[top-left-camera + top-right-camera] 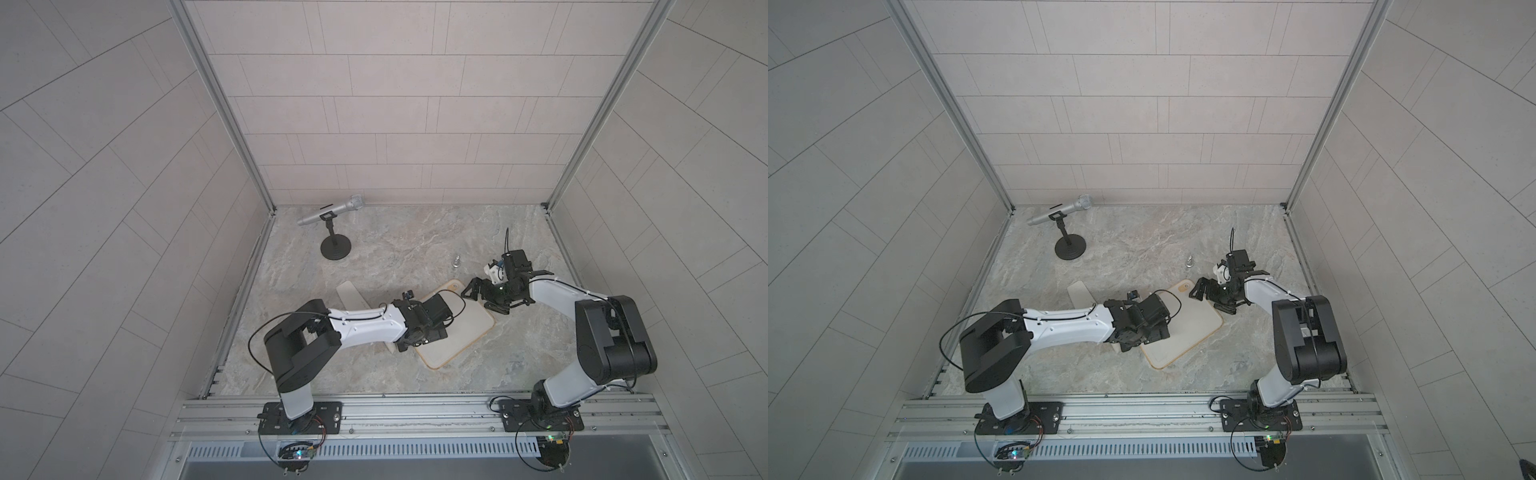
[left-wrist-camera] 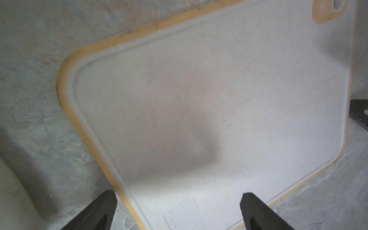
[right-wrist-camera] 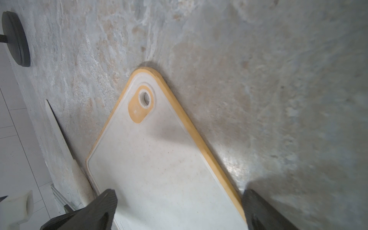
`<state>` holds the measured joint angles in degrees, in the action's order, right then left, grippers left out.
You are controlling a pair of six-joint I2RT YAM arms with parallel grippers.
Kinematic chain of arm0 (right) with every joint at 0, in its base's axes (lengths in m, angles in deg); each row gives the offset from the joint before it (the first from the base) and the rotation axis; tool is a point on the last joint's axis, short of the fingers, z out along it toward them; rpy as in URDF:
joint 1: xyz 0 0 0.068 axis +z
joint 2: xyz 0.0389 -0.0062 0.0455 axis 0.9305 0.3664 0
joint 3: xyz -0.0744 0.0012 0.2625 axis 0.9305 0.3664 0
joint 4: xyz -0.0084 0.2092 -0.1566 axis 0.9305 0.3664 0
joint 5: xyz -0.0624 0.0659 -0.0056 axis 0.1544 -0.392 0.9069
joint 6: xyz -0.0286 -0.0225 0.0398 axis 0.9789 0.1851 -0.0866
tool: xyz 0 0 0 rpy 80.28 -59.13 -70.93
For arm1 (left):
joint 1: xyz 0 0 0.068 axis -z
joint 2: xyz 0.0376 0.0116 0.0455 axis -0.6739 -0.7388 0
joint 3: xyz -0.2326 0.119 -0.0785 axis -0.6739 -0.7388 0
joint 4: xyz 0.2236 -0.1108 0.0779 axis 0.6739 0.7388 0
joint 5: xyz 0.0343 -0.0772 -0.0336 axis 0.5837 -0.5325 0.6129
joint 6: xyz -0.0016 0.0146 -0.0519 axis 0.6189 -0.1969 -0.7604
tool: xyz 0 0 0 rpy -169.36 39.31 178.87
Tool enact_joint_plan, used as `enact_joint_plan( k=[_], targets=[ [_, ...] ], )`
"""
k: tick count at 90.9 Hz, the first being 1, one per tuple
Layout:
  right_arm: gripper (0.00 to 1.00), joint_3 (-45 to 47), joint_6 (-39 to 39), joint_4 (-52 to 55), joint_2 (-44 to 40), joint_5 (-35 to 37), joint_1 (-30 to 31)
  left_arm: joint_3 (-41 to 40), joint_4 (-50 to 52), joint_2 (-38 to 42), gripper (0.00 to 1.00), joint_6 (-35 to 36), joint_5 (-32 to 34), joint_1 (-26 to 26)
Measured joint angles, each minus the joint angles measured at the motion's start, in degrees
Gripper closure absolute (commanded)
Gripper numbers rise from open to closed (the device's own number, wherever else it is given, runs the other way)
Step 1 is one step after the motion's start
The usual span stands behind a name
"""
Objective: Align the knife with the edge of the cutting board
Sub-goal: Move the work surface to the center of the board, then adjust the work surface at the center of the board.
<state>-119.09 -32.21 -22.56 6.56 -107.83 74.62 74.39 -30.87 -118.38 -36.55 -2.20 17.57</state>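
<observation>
A grey marbled stone counter [image 1: 374, 257] carries the cream-white, tan-rimmed rounded-rectangle cutting board [image 1: 461, 332]. The pale whitish cleaver-style knife [image 1: 351, 295] lies just beside the board, angled to its edge. The left pincer [image 2: 178, 201] and right pincer [image 3: 179, 197] hang over the board's edges, both spread wide and empty.

You have: tiled wall [image 1: 395, 104] far beyond the left gripper [image 2: 179, 211]; aluminium corner posts [image 1: 220, 108]; marbled grey tabletop [image 1: 415, 241] under it.

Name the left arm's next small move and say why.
Probably shift the open left gripper sideways off the cutting board toward the handle of the knife. The knife lies on the table beside the board, its blade angled away from the board's edge. The gripper hovers over the board and holds nothing.
</observation>
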Motion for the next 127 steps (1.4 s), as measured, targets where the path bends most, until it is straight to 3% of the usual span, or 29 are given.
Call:
enact_joint_plan(
  k=[50, 127],
  targets=[
    [0.00, 0.4, -0.4, -0.5, -0.2, 0.2, 0.6, -1.6, -2.0, 0.0, 0.00, -0.9, -1.7, -2.3],
    [0.00, 4.8, -9.3, -5.5, -3.9, 2.4, 12.6, 4.6, 7.6, -4.1, 0.00, 13.0, -6.9, -18.2]
  ],
)
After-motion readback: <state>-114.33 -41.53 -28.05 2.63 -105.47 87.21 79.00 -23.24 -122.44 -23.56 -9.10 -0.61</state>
